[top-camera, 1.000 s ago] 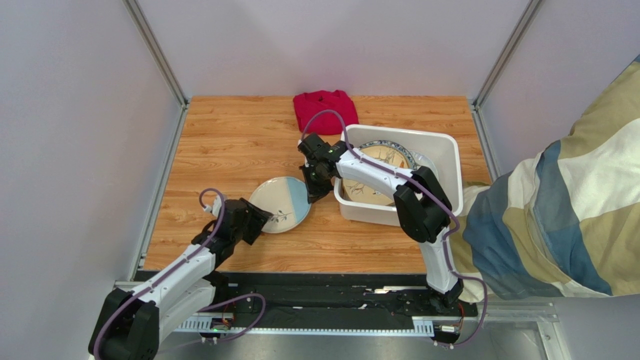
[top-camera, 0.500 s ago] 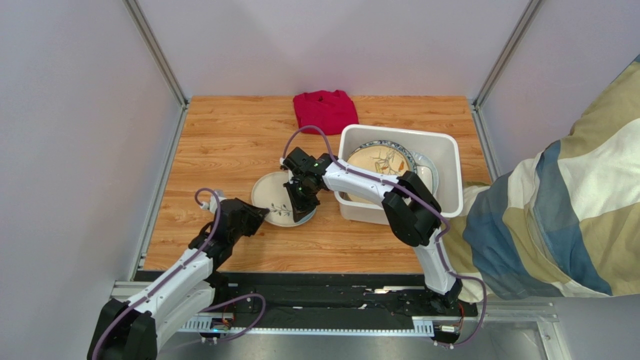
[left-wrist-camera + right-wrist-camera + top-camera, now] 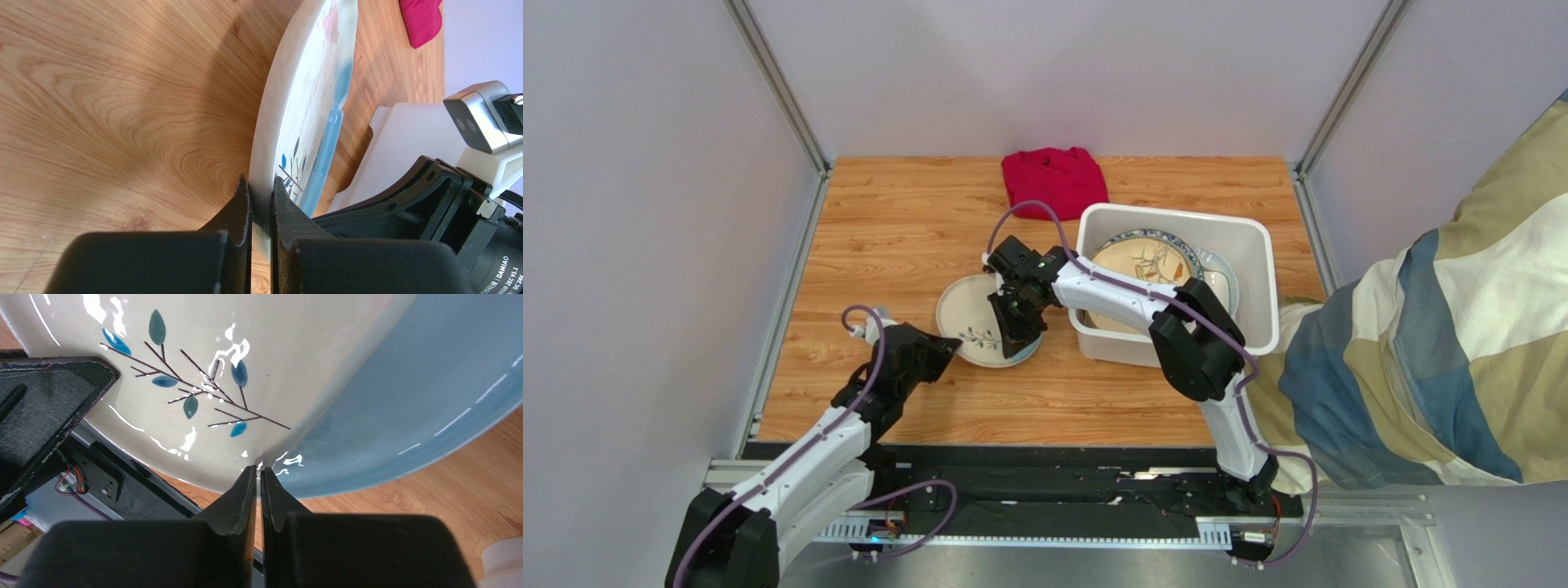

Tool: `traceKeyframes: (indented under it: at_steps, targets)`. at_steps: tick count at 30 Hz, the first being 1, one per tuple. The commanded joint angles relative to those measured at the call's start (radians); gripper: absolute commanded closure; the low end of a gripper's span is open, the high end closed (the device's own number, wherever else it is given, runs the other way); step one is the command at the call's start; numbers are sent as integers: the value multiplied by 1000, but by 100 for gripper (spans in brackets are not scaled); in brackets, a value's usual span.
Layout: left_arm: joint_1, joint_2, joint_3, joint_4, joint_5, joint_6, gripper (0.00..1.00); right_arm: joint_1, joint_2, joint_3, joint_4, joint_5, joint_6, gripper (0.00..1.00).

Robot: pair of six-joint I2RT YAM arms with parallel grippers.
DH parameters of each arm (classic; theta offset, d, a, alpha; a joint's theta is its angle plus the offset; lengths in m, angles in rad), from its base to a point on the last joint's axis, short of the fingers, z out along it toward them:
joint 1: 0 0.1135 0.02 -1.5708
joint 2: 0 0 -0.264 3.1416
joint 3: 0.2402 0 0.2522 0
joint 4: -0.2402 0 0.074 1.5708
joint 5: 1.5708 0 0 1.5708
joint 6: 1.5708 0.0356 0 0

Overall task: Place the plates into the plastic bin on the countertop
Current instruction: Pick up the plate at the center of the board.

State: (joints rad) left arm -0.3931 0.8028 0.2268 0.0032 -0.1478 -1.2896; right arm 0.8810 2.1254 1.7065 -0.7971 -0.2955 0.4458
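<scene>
L gripper (image 3: 261, 181) is pinching the rim of the cream-and-blue plate (image 3: 979, 321), jaws closed tight on it. Plate is sitting mid-frame, just left of the plastic bin (image 3: 1112, 348), and seems to be tipping up off the countertop (image 3: 891, 233). R gripper (image 3: 258, 470) is hovering at the plate's face, fingers all but together, nothing btwn them. Doing it well: keeping L's pinch deep, lifting w/ steady tilt, clearing the bin wall, R backing off w/o bumping.

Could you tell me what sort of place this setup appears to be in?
Most likely a robotics lab test cell rather than a kitchen: plain pale panels on metal posts enclose a wooden tabletop, and the left arm and right arm are mounted on a rail at its near edge.
</scene>
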Motion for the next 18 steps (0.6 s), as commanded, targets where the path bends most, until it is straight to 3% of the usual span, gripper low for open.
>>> traceKeyframes:
  at_steps: [1,5,8,18]
  targets:
    - [5,-112,46,58,-53,30,100,-14,-114,109,-31,30,-38,84]
    - [49,-207,115,-47,-52,143,100,-72,-185,180,-88,12,-62,55]
    - [79,-249,175,-126,-7,202,100,-143,-251,199,-83,-66,-81,47]
    - [94,-367,262,-172,112,259,100,-264,-366,170,-33,-223,-93,43]
